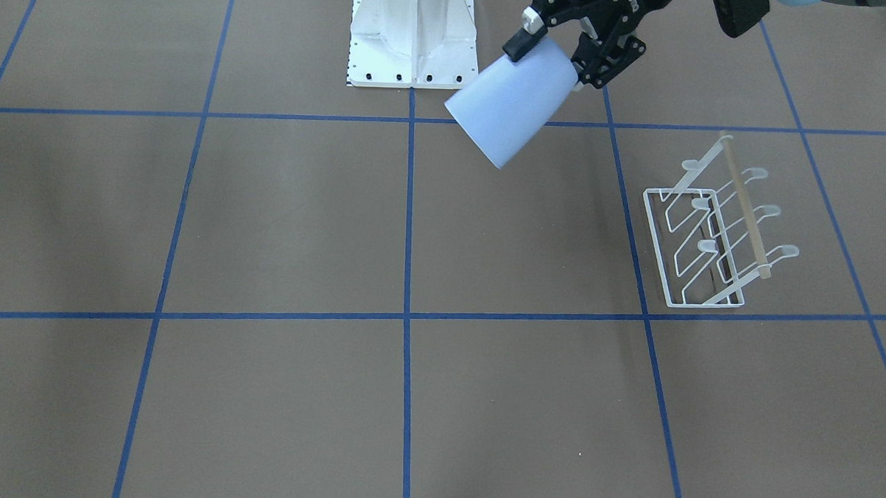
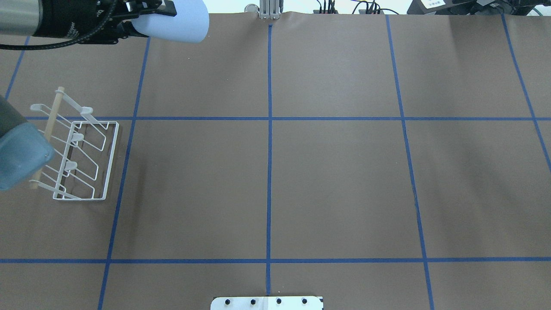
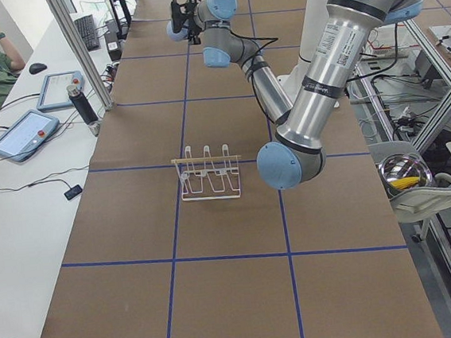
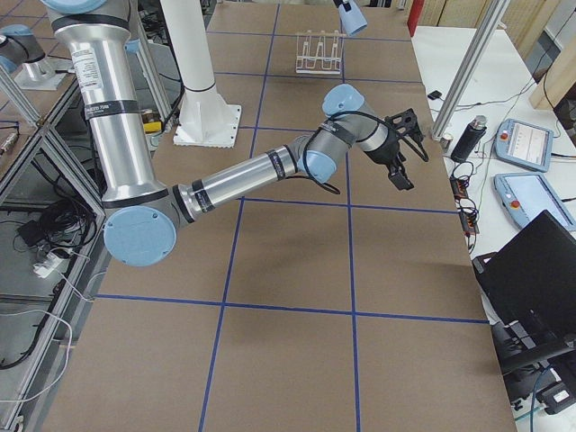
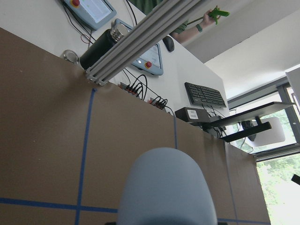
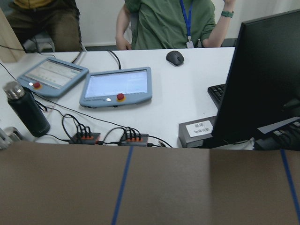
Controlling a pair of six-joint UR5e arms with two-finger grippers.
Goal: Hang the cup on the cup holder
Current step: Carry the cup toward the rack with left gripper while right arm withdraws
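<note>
Above the counter (image 1: 267, 221), the cup (image 1: 513, 108) is held tilted, gripped by the left fingers (image 1: 521, 44), well apart from the rack (image 1: 709, 236). A prong (image 1: 706, 246) may be missed through misalignment. The cup's mouth is not discernible, and the right fingers (image 4: 401, 171) are open.

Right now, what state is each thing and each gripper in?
cup, held off the table, tilted, not on any prong.
cup holder, standing on the table, all prongs bare.
left gripper, shut on the cup.
right gripper, raised over the table, open.
</note>
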